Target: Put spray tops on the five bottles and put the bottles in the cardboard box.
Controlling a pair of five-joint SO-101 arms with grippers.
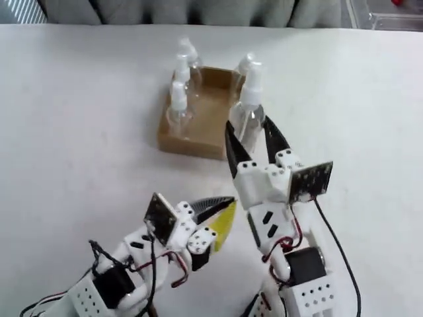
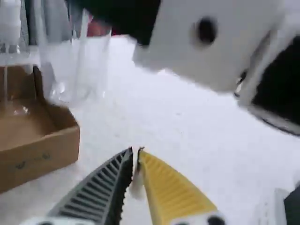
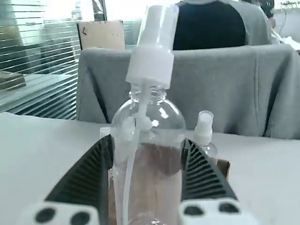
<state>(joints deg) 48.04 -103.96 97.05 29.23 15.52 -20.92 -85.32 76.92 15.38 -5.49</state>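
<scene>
Clear plastic bottle (image 1: 250, 120) with a white spray top (image 1: 252, 84) on it stands upright between the black fingers of the right gripper (image 1: 248, 125), which clamp its body from both sides. It sits at the near right corner of the cardboard box (image 1: 192, 146); whether its base is inside the wall cannot be told. Four other bottles (image 1: 178, 109), all capped, stand in the box, three along its left side and one at the far right. The left gripper (image 1: 231, 203), one finger black and one yellow, lies low over the white table (image 1: 79, 132) nearer the arms, its jaws nearly together and empty.
</scene>
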